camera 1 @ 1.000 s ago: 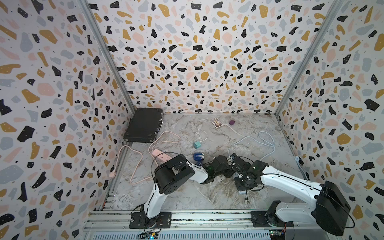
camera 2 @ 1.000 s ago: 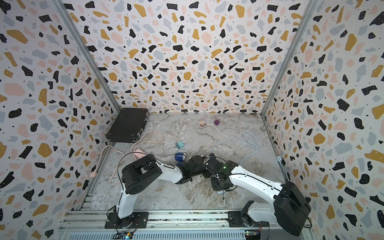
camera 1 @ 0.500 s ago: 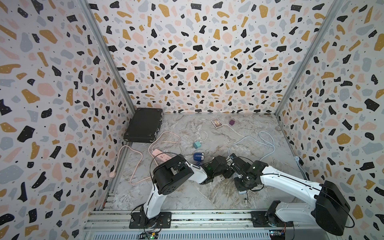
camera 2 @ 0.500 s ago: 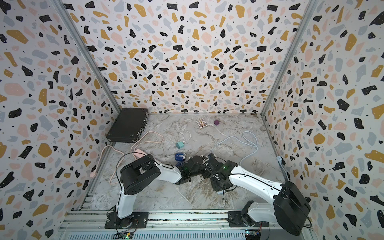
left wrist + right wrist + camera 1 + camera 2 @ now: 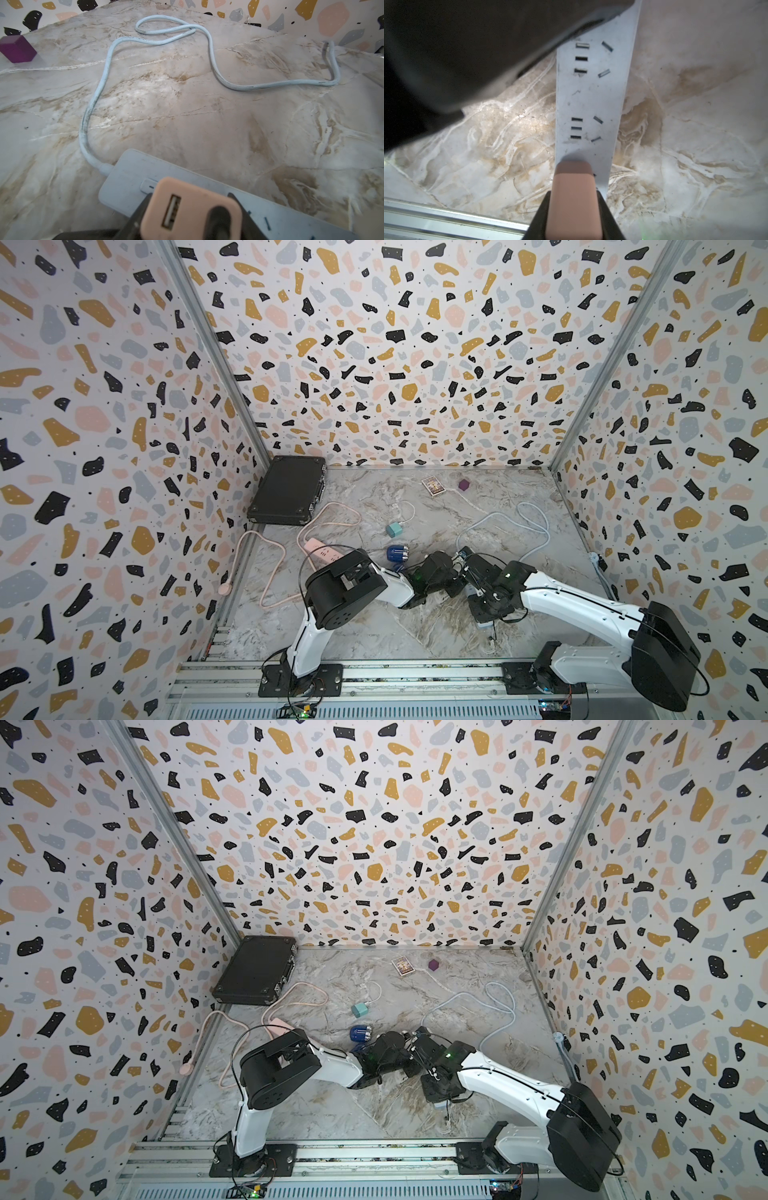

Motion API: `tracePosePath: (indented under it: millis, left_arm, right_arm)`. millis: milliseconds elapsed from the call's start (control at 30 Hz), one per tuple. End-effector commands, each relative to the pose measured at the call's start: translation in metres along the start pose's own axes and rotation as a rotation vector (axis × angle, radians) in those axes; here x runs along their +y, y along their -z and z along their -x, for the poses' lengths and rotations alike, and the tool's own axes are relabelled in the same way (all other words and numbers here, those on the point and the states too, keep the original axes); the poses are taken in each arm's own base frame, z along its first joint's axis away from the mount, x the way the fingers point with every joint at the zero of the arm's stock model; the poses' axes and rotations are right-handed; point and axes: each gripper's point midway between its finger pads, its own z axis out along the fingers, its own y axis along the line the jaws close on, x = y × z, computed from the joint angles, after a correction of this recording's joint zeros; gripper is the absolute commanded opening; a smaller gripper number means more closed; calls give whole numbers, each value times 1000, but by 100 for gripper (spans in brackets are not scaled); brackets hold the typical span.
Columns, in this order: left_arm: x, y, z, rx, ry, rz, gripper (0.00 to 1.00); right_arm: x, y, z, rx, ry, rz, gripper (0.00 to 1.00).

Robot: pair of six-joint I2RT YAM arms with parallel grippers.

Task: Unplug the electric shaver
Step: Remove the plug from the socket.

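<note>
The left gripper (image 5: 190, 196) is clamped on a pink adapter (image 5: 193, 207), with its black fingers (image 5: 138, 209) pressed against both sides. The adapter's face shows one USB port. It stands on the pale power strip (image 5: 128, 172), near the end where the strip's pale blue cord (image 5: 104, 79) leaves and loops over the marble floor (image 5: 187, 116). Farther along the strip, the right gripper (image 5: 574, 193) is closed on a pink block (image 5: 574, 207) that bears down on the strip. It may be a second adapter, but the view is too close to say. Two groups of sockets lie bare between the grippers.

The electric shaver (image 5: 397, 553), blue with a silver head, lies on the floor just beside the left arm's wrist, between it and a pink power strip (image 5: 328, 553).

There is one container, a black case (image 5: 289, 489) in the far left corner, with its lid shut and its contents hidden. Counted: two power strips, one shaver, one teal charger (image 5: 392, 529), one purple cube (image 5: 464, 485), one card pack (image 5: 432, 486).
</note>
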Motion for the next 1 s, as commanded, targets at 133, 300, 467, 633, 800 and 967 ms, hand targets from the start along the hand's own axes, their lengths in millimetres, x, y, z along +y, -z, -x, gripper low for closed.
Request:
tracePosePath:
  millis: [133,300,467,633,800,967]
  left_arm:
    - [-94,5,-70,222,-178,-305,32]
    - [-95,11,-62,196,-186,-290,46]
    - [-91,12,-53,165,-207,-268,56]
    - [-97,6,-60,179,-197,-301,41]
    - [-98,1,-77,223,-187,-315,29]
    - [-99,1,-86,250,-185,-322,24]
  right_arm:
    - [20,11,38,-106,34,58,4]
    - [23,15,46,-109,41,75,4]
    - [35,5,42,-103,25,162,3]
    - [42,3,41,-112,16,217,3]
    - [38,17,51,-138,38,185,3]
    - [30,34,65,-165,46,165,2]
